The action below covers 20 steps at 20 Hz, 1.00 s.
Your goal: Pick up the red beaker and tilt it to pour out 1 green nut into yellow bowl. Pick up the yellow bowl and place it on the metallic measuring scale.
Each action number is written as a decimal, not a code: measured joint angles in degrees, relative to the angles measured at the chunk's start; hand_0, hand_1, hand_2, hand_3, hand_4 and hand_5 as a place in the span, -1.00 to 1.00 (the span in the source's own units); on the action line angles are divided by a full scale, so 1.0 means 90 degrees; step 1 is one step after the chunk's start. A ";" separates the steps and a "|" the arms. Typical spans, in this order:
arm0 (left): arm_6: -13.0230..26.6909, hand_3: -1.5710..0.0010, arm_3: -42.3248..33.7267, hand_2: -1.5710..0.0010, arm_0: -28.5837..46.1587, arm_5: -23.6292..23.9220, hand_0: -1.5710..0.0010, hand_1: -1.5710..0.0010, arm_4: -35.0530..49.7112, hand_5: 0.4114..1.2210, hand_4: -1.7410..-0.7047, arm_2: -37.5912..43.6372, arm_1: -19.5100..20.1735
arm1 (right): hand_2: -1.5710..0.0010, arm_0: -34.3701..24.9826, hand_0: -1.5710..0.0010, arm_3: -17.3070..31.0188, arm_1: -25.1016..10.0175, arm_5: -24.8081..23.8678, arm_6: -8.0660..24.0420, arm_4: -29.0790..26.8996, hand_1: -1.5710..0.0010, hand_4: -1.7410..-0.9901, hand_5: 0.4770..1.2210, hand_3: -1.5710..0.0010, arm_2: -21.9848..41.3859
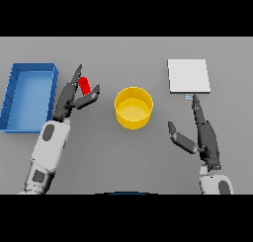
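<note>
1. Grey table (99, 157) carries everything in the head view; both arms come in from the lower edge.
2. Left arm runs up and slightly rightward, white forearm low, dark left hand (69, 99) at its end, just right of the blue tray.
3. Left hand is spread around the red beaker (85, 86): fingers reach up along the beaker's left side, thumb juts out below and to its right. Fingers look fairly straight. Whether they touch the beaker I cannot tell.
4. Red beaker is small and appears partly hidden by the hand, between the tray and the yellow bowl. No nut can be made out.
5. Yellow bowl (134, 108) stands at the table's middle, upright, apart from both hands; its inside looks plain yellow.
6. Right hand (203, 137) lies right of the bowl, fingers straight and together pointing up toward the scale, thumb splayed left. It holds nothing.
7. Metallic measuring scale (188, 76), a pale square plate, sits upper right; the right fingertips end just below its front edge.
8. Blue tray (10, 95) sits at the far left, open-topped.
9. Nothing lies between bowl and scale.
</note>
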 measured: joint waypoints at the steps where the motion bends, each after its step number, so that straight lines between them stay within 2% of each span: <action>1: -0.0039 1.00 0.0109 1.00 -0.0089 -0.0026 1.00 1.00 0.0026 -0.33 -0.13 0.0029 -0.0010 | 1.00 0.0032 1.00 -0.0023 -0.0078 0.0024 -0.0032 -0.0039 1.00 0.27 -0.57 1.00 -0.0059; 4: -0.0198 1.00 0.0338 1.00 -0.0305 -0.0088 1.00 1.00 0.0128 -0.31 -0.19 0.0142 -0.0008 | 1.00 -0.0039 1.00 -0.0010 -0.0066 -0.0018 0.0168 -0.0016 1.00 0.27 -0.56 1.00 -0.0078; 7: -0.0591 1.00 0.0659 1.00 -0.0402 -0.0099 1.00 1.00 0.0165 -0.28 -0.24 0.0213 -0.0068 | 1.00 0.0025 1.00 -0.0073 -0.0082 0.0012 0.0050 0.0004 1.00 0.28 -0.56 1.00 -0.0038; 8: -0.0613 0.96 0.0743 0.91 -0.0464 -0.0045 1.00 0.97 0.0211 -0.23 -0.30 0.0279 -0.0113 | 1.00 -0.0013 1.00 -0.0030 -0.0122 -0.0011 0.0134 0.0002 1.00 0.28 -0.56 1.00 -0.0095; 9: -0.0592 0.84 0.0859 0.77 -0.0564 -0.0015 0.85 0.81 0.0283 -0.16 -0.36 0.0364 -0.0157 | 1.00 -0.0034 1.00 0.0004 -0.0102 -0.0015 0.0134 0.0013 1.00 0.28 -0.56 1.00 -0.0082; 10: -0.0684 0.63 0.0973 0.54 -0.0581 0.0038 0.64 0.58 0.0329 -0.08 -0.44 0.0422 -0.0235 | 1.00 -0.0004 1.00 -0.0010 -0.0109 -0.0011 0.0063 -0.0032 1.00 0.29 -0.55 1.00 -0.0111; 11: -0.0661 0.30 0.1104 0.33 -0.0692 0.0067 0.44 0.39 0.0392 0.14 -0.43 0.0517 -0.0244 | 1.00 0.0058 1.00 -0.0031 -0.0071 -0.0036 -0.0002 0.0033 1.00 0.29 -0.55 1.00 -0.0053; 12: -0.0659 0.08 0.1197 0.07 -0.0754 0.0161 0.16 0.11 0.0403 0.31 -0.53 0.0582 -0.0250 | 1.00 0.0098 1.00 -0.0007 -0.0060 -0.0044 -0.0003 0.0055 1.00 0.29 -0.55 1.00 -0.0041; 14: -0.0672 -0.18 0.1193 -0.32 -0.0794 0.0280 -0.26 -0.29 0.0254 0.56 -0.68 0.0493 -0.0257 | 1.00 0.0039 1.00 0.0059 -0.0060 -0.0069 0.0072 0.0063 1.00 0.30 -0.55 1.00 -0.0067; 15: -0.0781 -0.24 0.1273 -0.45 -0.0843 0.0255 -0.41 -0.43 0.0198 0.65 -0.73 0.0462 -0.0238 | 1.00 0.0032 1.00 0.0029 -0.0038 -0.0071 -0.0004 0.0030 1.00 0.30 -0.55 1.00 -0.0068; 17: -0.0806 -0.51 0.1365 -0.65 -0.0917 0.0237 -0.62 -0.64 0.0110 0.77 -0.62 0.0357 -0.0197 | 1.00 0.0096 1.00 -0.0004 -0.0039 -0.0085 0.0014 0.0086 1.00 0.30 -0.55 1.00 -0.0039; 19: -0.0675 -0.69 0.1263 -0.78 -0.0862 0.0223 -0.76 -0.77 0.0074 0.85 -0.55 0.0314 -0.0278 | 1.00 0.0106 1.00 -0.0013 -0.0073 -0.0019 -0.0006 -0.0008 1.00 0.29 -0.55 1.00 -0.0075; 20: -0.0735 -0.75 0.1216 -0.82 -0.0806 0.0246 -0.81 -0.81 0.0067 0.85 -0.64 0.0326 -0.0306 | 1.00 0.0083 1.00 -0.0063 -0.0058 -0.0049 0.0027 0.0032 1.00 0.29 -0.55 1.00 -0.0055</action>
